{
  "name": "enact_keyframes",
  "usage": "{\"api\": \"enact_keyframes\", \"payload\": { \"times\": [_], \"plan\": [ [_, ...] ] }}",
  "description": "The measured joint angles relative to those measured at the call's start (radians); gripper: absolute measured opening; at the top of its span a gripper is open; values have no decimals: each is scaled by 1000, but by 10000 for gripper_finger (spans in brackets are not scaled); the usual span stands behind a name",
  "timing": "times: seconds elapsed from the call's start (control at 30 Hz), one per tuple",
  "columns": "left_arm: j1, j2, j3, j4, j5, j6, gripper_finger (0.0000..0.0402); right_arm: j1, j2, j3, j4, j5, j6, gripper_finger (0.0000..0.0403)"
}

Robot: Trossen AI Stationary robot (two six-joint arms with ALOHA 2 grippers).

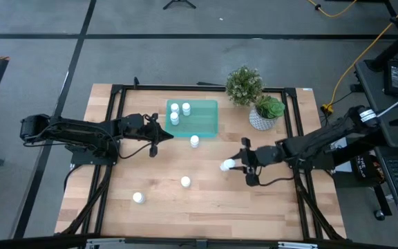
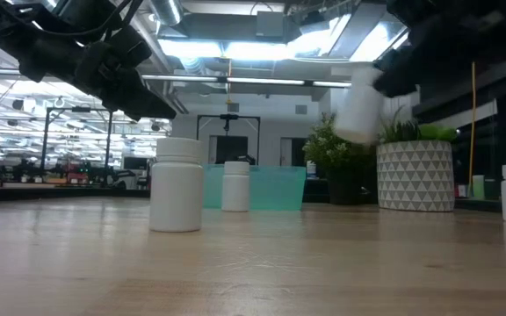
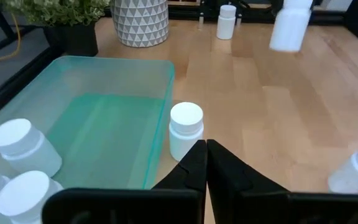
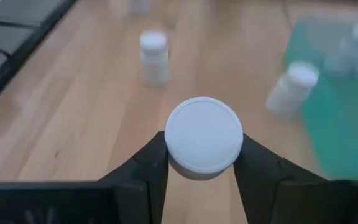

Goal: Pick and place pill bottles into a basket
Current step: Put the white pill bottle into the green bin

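The teal basket (image 1: pixel 202 119) lies at the table's far middle with three white pill bottles (image 1: pixel 175 113) in its left end. One bottle (image 1: pixel 195 141) stands on the table against the basket's near wall (image 3: pixel 160 134). Two more stand near the front, one (image 1: pixel 185 181) in the middle and one (image 1: pixel 138 198) to the left. My left gripper (image 1: pixel 166 135) is shut and empty, off the basket's near left corner, its tips (image 3: pixel 206 152) just short of the bottle (image 3: pixel 185 127). My right gripper (image 1: pixel 238 164) is right of centre, shut on a bottle (image 1: pixel 226 164) in the air. My right gripper pinches the bottle between its two fingers, one on each side just below the round white cap (image 4: pixel 204 132). The fingers (image 4: pixel 151 165) come from the table's right, slanting down. The bottle (image 2: pixel 358 105) is lifted clear of the table, slightly tilted, cap up.
A white patterned plant pot (image 1: pixel 262 119) and a bushy plant in a dark pot (image 1: pixel 244 84) stand right of the basket at the back. A black frame (image 1: pixel 116 93) runs round the table. Bare wood lies between the basket and the front bottles.
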Motion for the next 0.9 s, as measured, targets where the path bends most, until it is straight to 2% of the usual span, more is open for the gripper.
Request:
{"api": "enact_keyframes", "payload": {
  "times": [0.33,0.63,0.9],
  "plan": [
    [0,0,0,1,-11,42,7,-181,21,0,164,-51,-157,143],
    [0,0,0,2,-17,53,2,-373,39,5,255,-200,-236,143],
    [0,0,0,18,-25,90,12,-543,246,153,240,-334,-389,143]
  ]
}}
